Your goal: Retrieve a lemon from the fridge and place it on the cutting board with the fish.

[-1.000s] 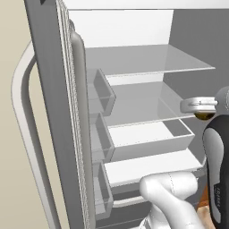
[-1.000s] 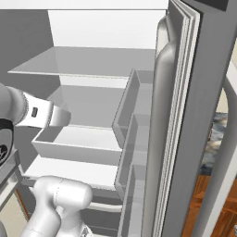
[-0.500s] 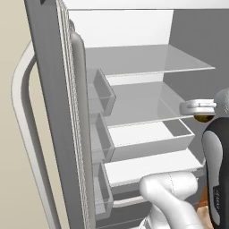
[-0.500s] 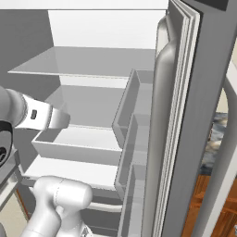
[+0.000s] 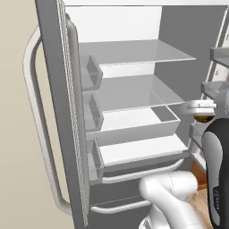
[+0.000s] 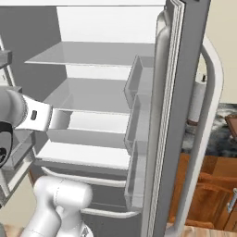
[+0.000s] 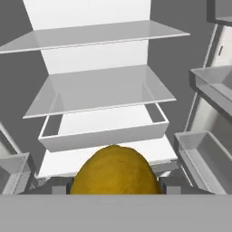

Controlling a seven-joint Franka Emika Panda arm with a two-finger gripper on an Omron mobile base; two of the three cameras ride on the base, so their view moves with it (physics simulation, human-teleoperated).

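The lemon (image 7: 113, 170), dull yellow and round, sits between my two fingertips in the hand view, with my gripper (image 7: 115, 188) shut on it. In the left base view the gripper (image 5: 203, 112) hangs in front of the fridge's right side with the lemon (image 5: 204, 118) showing just under it. The fridge (image 5: 134, 94) stands open before me, with a white interior, clear shelves and a drawer (image 7: 104, 136). The cutting board and the fish are out of view.
The open left door (image 5: 62, 112) and right door (image 6: 171, 115) flank me, each lined with door bins (image 6: 136, 125). Right of the fridge are a paper-towel roll (image 6: 196, 104) and wooden cabinets (image 6: 208, 190). A reddish-brown corner (image 6: 231, 124) shows at the edge.
The whole picture has shifted and the fridge interior looks slightly smaller, so the camera has pulled back. The lemon stays in my grip.
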